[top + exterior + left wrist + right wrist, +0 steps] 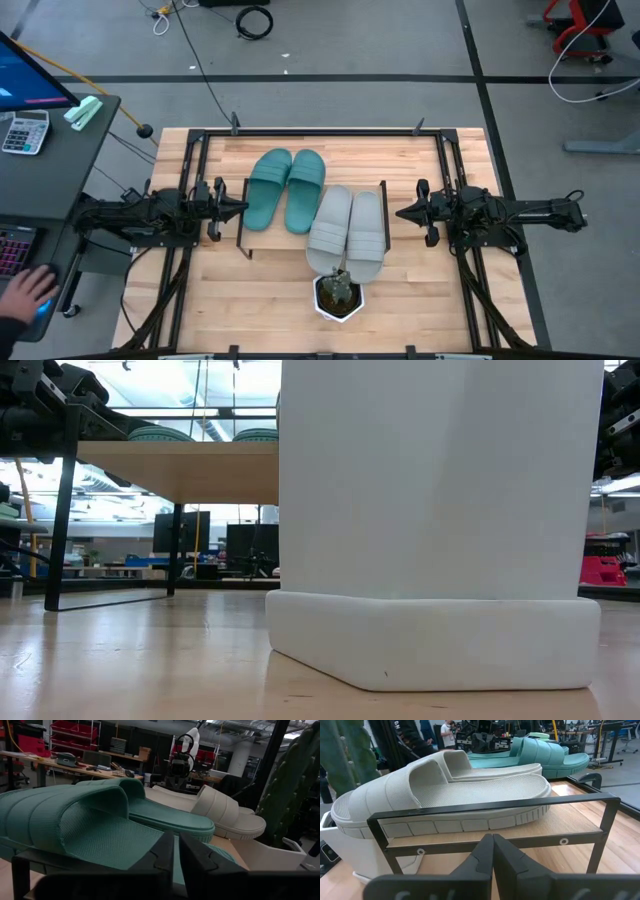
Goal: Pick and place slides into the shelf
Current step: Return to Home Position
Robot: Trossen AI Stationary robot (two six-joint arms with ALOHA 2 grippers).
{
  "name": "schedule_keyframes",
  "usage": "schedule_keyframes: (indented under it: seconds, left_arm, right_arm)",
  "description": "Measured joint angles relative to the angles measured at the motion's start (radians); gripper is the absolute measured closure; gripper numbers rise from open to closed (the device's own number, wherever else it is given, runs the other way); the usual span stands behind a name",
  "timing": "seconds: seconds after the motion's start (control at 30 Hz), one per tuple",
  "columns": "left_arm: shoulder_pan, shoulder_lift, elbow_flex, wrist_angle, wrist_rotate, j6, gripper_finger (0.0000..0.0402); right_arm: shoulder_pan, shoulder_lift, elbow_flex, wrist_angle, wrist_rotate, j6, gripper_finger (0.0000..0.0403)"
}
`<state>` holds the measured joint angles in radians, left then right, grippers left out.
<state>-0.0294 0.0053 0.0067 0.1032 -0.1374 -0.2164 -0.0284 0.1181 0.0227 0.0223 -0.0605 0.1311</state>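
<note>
The shelf stands mid-table, a light wood board on thin black legs. On its board lie the slides, soles down: a teal-green pair toward the far side and a light grey pair toward the near right. My left gripper points level at the shelf's left end, its fingers shut but for a thin slit, the teal slides just beyond. My right gripper is shut and points level at the shelf's right end frame, with the grey slides behind it.
A white pot with a cactus stands near the table's front edge, close to the grey slides; it fills the low view. Black rails run round the table. A person's hand rests at the desk on the left.
</note>
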Motion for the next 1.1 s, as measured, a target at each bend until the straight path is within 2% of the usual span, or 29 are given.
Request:
schedule_keyframes:
  seconds: [0.53, 0.9, 1.1]
  left_arm:
    - [0.000, 0.000, 0.000, 0.000, 0.000, 0.000, 0.0381]
    - [0.000, 0.000, 0.000, 0.000, 0.000, 0.000, 0.0366]
    - [0.000, 0.000, 0.000, 0.000, 0.000, 0.001, 0.0372]
  right_arm:
    - [0.000, 0.000, 0.000, 0.000, 0.000, 0.000, 0.0389]
    - [0.000, 0.000, 0.000, 0.000, 0.000, 0.000, 0.0389]
    - [0.000, 0.000, 0.000, 0.000, 0.000, 0.000, 0.0389]
